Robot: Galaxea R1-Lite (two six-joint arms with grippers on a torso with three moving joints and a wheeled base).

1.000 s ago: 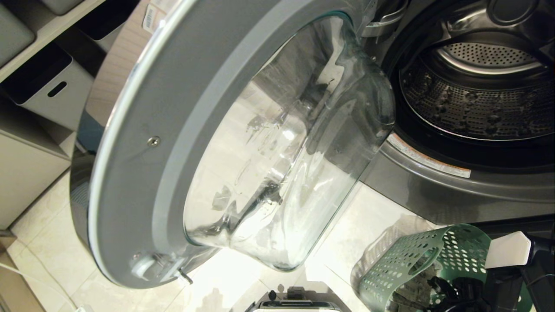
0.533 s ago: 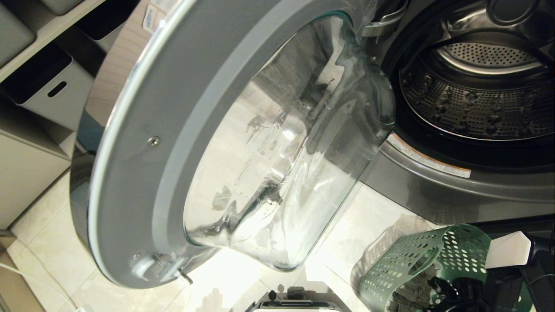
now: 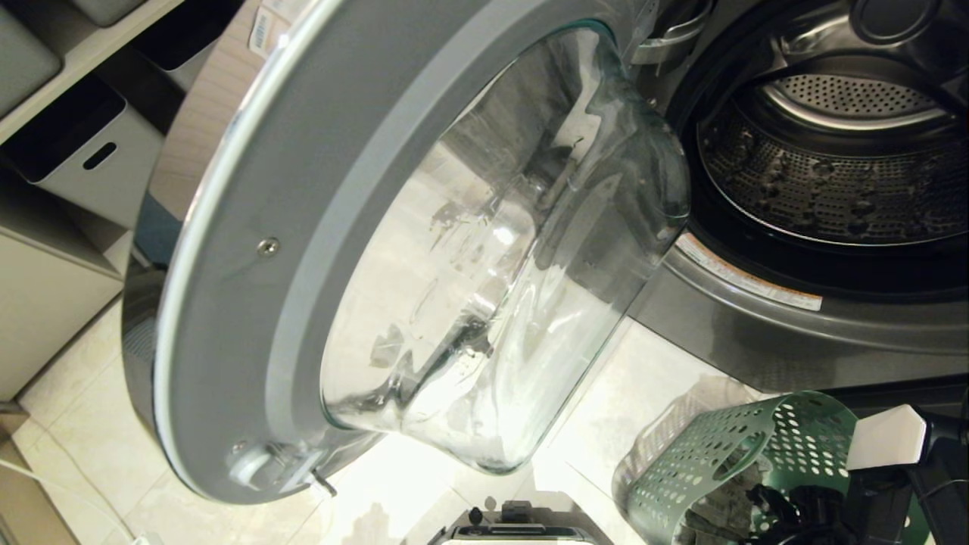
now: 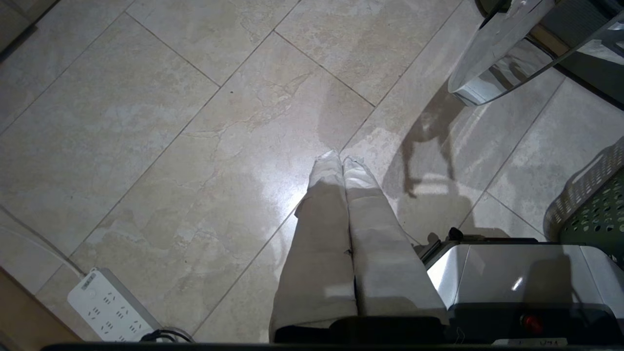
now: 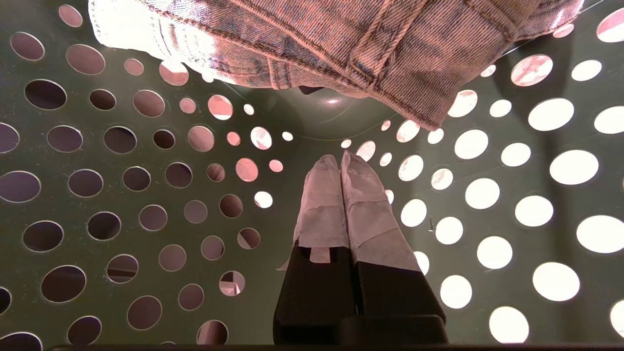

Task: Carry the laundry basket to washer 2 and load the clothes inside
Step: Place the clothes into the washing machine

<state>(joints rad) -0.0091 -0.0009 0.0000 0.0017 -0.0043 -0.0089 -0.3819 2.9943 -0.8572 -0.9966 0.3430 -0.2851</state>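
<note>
A dark grey front-load washer stands in front of me; its number label is out of view. Its steel drum (image 3: 825, 182) lies open at the upper right, and the round glass door (image 3: 318, 227) is swung wide to the left. The dark green laundry basket (image 3: 727, 446) sits on the floor below the drum, at the lower right. My right arm (image 3: 886, 435) reaches down into it. In the right wrist view my right gripper (image 5: 340, 158) is shut and empty, close to the basket's perforated wall (image 5: 312, 119). The clothes (image 5: 341, 39), stitched denim-like fabric, lie just beyond its tips. My left gripper (image 4: 341, 158) is shut and empty, pointing at the floor tiles.
The open door fills the middle of the head view, its lower edge low over the floor. Shelves with grey bins (image 3: 91, 151) stand at the left. A white power strip (image 4: 109, 309) lies on the tiles. My base (image 4: 512, 278) sits beside the basket (image 4: 594, 214).
</note>
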